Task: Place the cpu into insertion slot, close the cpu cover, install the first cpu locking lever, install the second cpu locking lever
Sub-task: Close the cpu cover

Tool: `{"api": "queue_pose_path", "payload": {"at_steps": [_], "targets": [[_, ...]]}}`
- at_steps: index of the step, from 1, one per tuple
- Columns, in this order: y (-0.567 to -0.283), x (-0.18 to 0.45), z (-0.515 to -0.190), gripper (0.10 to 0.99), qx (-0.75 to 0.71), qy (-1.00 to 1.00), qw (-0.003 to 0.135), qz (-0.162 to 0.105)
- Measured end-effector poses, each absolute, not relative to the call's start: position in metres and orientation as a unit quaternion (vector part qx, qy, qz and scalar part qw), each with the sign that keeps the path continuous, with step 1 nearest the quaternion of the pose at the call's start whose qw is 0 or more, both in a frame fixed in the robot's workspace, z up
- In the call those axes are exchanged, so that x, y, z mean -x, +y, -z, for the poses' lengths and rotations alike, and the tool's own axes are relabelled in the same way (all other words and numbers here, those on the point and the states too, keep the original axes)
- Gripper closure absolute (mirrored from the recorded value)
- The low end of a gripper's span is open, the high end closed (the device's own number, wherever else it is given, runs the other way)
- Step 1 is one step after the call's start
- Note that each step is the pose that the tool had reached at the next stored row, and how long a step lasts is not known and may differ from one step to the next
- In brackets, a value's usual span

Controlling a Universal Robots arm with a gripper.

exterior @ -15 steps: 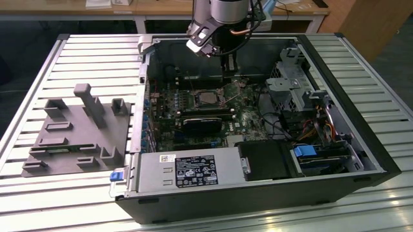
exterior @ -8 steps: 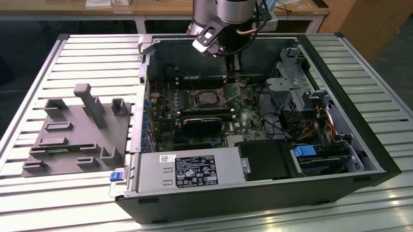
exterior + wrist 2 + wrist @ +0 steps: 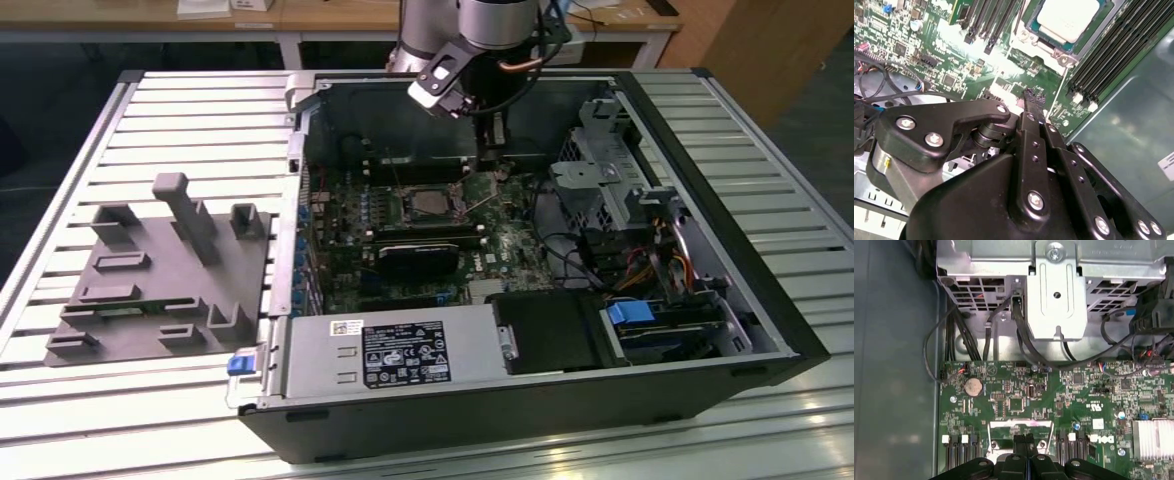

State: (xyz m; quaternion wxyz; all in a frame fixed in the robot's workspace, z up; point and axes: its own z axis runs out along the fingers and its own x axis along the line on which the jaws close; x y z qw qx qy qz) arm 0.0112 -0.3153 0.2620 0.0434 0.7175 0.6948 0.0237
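The cpu (image 3: 430, 203) (image 3: 1069, 17) lies in the insertion slot (image 3: 404, 190), silvery top up, on the motherboard inside the open computer case. The cpu cover (image 3: 1046, 47) looks flat around the chip as a metal frame. My gripper (image 3: 491, 160) hangs from the arm just beyond the socket, toward the case's rear wall. In both wrist views its black fingers are pressed together, fingertips (image 3: 1031, 95) (image 3: 1026, 440) close above the board by the socket's metal edge (image 3: 1021, 426). Nothing shows between them. A thin wire lever (image 3: 1019, 22) runs along the socket's side.
Memory slots (image 3: 1104, 55) flank the socket. A metal drive cage (image 3: 607, 170) (image 3: 1054, 285) with loose cables (image 3: 1019, 340) stands on the exterior view's right. The grey power supply (image 3: 387, 350) fills the front. A grey fixture (image 3: 160, 270) sits on the slatted table outside.
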Motion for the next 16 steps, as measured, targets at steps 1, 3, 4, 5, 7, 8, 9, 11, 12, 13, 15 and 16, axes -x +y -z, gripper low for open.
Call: {"api": "queue_pose_path", "payload": {"at_steps": [1, 3, 4, 5, 7, 8, 9, 11, 12, 13, 15, 16], "targets": [[-0.315, -0.013, -0.262, 0.984, -0.718, 0.695, 0.043, -0.024], [-0.315, -0.015, -0.262, 0.984, -0.717, 0.695, 0.043, -0.024], [-0.315, -0.016, -0.262, 0.984, -0.717, 0.695, 0.043, -0.024], [-0.315, -0.018, -0.262, 0.984, -0.718, 0.695, 0.043, -0.024], [-0.315, -0.020, -0.262, 0.984, -0.717, 0.695, 0.043, -0.024], [-0.315, -0.021, -0.262, 0.984, -0.717, 0.695, 0.043, -0.024], [-0.315, -0.022, -0.262, 0.984, -0.718, 0.695, 0.043, -0.024], [-0.315, -0.025, -0.262, 0.984, -0.717, 0.695, 0.043, -0.024], [-0.315, -0.026, -0.262, 0.984, -0.718, 0.695, 0.043, -0.024], [-0.315, -0.028, -0.262, 0.984, -0.718, 0.695, 0.043, -0.024], [-0.315, -0.032, -0.262, 0.984, -0.718, 0.695, 0.043, -0.024], [-0.315, -0.034, -0.262, 0.984, -0.718, 0.695, 0.043, -0.024]]}}
